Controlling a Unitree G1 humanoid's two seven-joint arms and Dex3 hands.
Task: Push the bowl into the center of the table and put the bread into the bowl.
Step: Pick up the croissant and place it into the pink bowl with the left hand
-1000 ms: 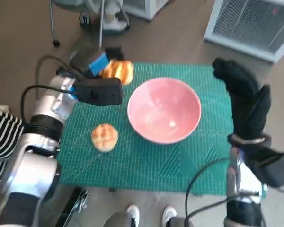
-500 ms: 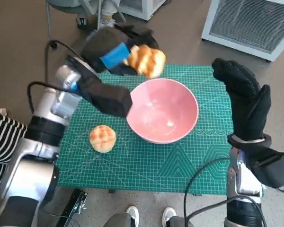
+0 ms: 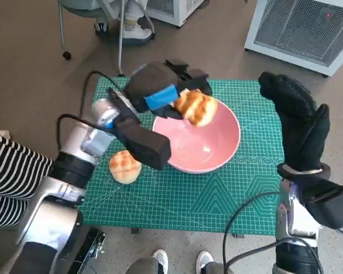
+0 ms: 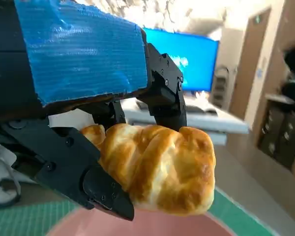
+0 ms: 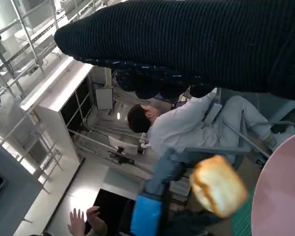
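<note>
A pink bowl (image 3: 208, 149) sits on the green cutting mat (image 3: 228, 197) near the table's middle. My left hand (image 3: 160, 91) holds a golden braided bread (image 3: 196, 107) in the air over the bowl's far rim; the left wrist view shows that bread (image 4: 160, 167) gripped between the black fingers (image 4: 101, 189), with the bowl's rim (image 4: 88, 227) just below. The right wrist view also catches the bread (image 5: 217, 186) and the bowl's edge (image 5: 280, 196). A round bun (image 3: 124, 166) lies on the mat left of the bowl. My right hand (image 3: 297, 128) is raised off the mat to the bowl's right, holding nothing.
A white slatted unit (image 3: 308, 28) stands on the floor beyond the table's far right corner. Chair legs (image 3: 94, 25) and a person's shoes are at the far left. A striped sleeve (image 3: 11, 177) shows at the left edge. In the right wrist view a person (image 5: 177, 130) sits beyond.
My left hand picked the braided bread up from the mat's far left corner and carried it rightward, now over the bowl's rim. The right hand stayed raised and still.
</note>
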